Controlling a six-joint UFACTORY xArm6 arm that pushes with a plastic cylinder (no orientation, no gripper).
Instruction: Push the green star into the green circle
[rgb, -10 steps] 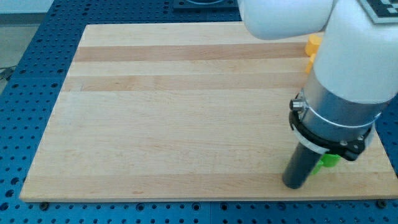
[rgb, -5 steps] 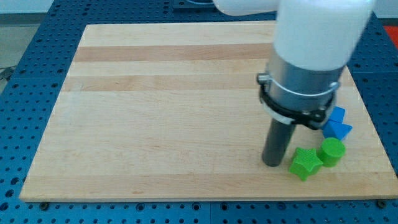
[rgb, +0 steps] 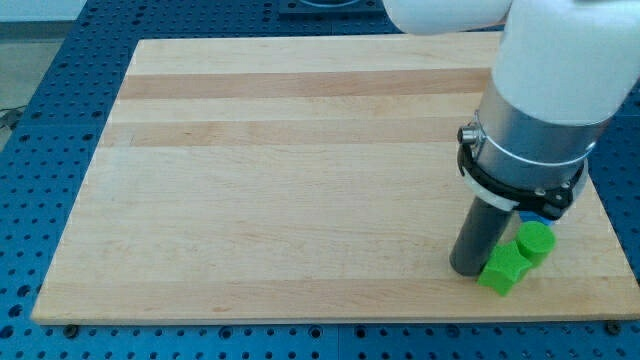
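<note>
The green star (rgb: 503, 271) lies near the board's bottom right corner. The green circle (rgb: 535, 241), a short cylinder, stands just to its upper right, touching it or nearly so. My tip (rgb: 467, 270) rests on the board right against the star's left side. The arm's grey and white body hangs above the blocks and hides part of the area behind them.
A blue block (rgb: 539, 216) peeks out under the arm's collar, just above the green circle. The wooden board (rgb: 280, 180) ends a short way below and to the right of the blocks. The blue perforated table (rgb: 50, 120) surrounds the board.
My tip moved to the view's right by a small step, back against the star. The star slid right, closer to the circle. The arm now covers most of the blue blocks.
</note>
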